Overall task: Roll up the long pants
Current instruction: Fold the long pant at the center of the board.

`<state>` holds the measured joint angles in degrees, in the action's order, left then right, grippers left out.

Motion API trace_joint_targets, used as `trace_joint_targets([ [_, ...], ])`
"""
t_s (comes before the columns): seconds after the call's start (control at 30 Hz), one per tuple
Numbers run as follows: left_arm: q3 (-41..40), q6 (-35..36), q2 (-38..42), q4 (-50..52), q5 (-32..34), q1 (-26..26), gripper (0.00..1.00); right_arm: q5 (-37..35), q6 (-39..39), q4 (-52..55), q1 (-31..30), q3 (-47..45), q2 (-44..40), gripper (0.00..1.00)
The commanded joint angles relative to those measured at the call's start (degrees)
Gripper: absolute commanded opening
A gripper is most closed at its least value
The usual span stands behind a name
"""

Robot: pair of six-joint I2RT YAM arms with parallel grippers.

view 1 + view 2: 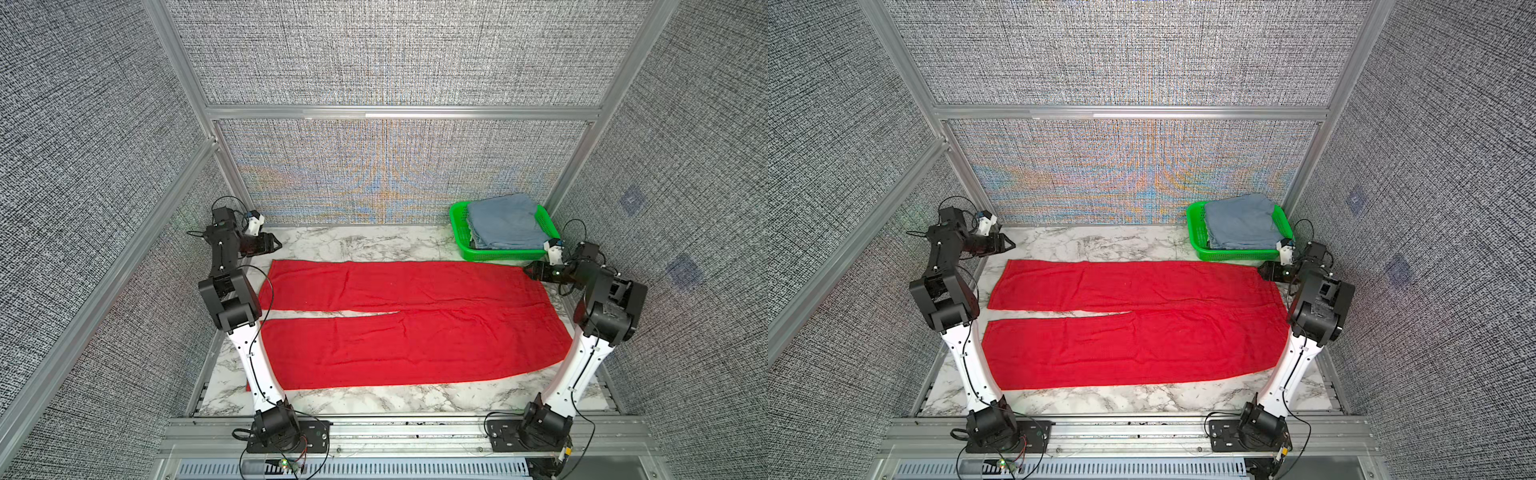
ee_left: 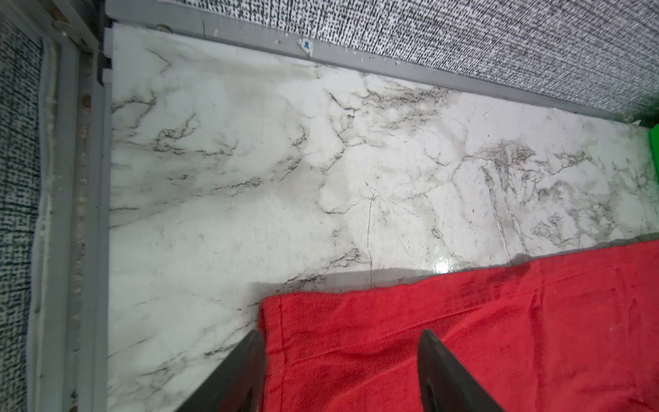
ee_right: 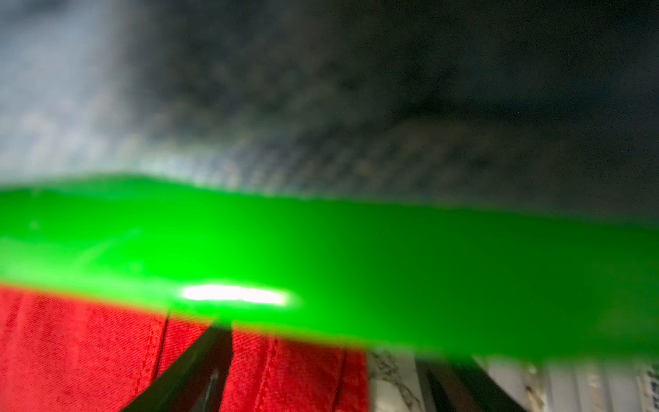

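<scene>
Left wrist view: my left end effector (image 2: 338,335), its two dark fingers (image 2: 246,364) held apart at the hem corner of the red pants (image 2: 463,339). One finger lies along the cloth's side edge, the other over the cloth. Neither finger touches the cloth.

Right wrist view: my right end effector (image 3: 321,349), fingers likewise apart and holding nothing. It sits at the waistband corner of the pants (image 3: 71,349), close to the blurred rim of the green basket (image 3: 356,267).

Both top views: the pants (image 1: 415,324) lie spread flat and unrolled on the marble-patterned counter (image 1: 353,241). The waist is toward my right arm and the two legs run toward my left arm. A narrow strip of counter shows between the legs.

My left end effector (image 1: 272,243) sits near the far leg's hem, and my right one (image 1: 530,270) is at the far corner of the waist.

The basket (image 1: 461,232) stands in the far right corner of the counter, just beyond the pants, and holds a folded blue-grey garment (image 1: 503,224).
</scene>
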<state>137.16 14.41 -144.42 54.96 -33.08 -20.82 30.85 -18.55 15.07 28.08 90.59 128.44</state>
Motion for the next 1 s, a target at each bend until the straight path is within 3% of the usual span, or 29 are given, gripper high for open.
trace_joint_targets([
  [0.0,3.36,3.84,-1.77,11.38,-0.09,-0.11,0.69,-1.32,-0.02,4.99,-0.10,-0.39,0.15,0.82],
  [0.2,2.75,1.77,-3.24,14.22,1.23,-0.14,0.65,-0.98,0.30,4.27,-0.13,-1.10,-0.21,0.82],
  [0.4,7.50,-0.74,-5.70,16.80,3.53,-0.10,0.62,-0.66,0.54,3.84,-0.12,-1.53,-0.20,0.82],
  [0.97,6.79,-9.94,-8.55,5.16,6.39,0.01,0.60,0.48,1.06,2.86,-0.12,-2.30,-0.30,0.82],
])
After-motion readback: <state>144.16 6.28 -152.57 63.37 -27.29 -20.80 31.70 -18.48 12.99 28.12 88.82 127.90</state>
